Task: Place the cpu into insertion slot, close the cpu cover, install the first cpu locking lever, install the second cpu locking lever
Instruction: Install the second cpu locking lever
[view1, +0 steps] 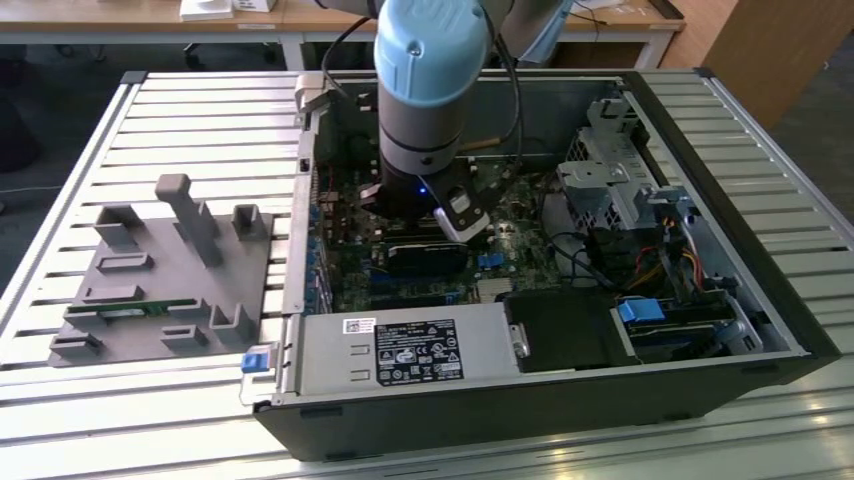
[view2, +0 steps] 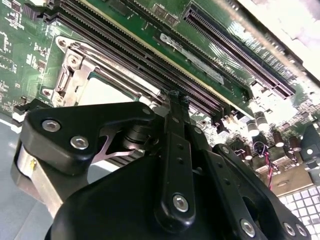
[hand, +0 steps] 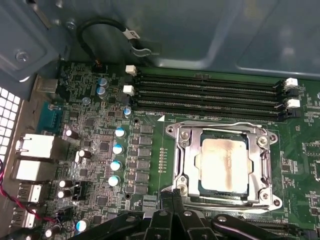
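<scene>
First wrist view: the cpu (hand: 223, 163) sits in the insertion slot (hand: 186, 165) with the cpu cover (hand: 263, 167) closed over it; the fingers (hand: 174, 196), pressed together and empty, hover just beside the slot.

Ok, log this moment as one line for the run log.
chip: seated in socket | metal cover frame: down around chip | claw: fingers together, at socket edge, holding nothing visible | arm: inside computer case

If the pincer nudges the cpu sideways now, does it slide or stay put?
Probably stays put: the cpu lies flat in the insertion slot with the cpu cover framing its edges. It looks rigid, a flat metal-topped chip. The pincer, shut, sits at the socket's rim, so any push would likely load the frame first.
</scene>
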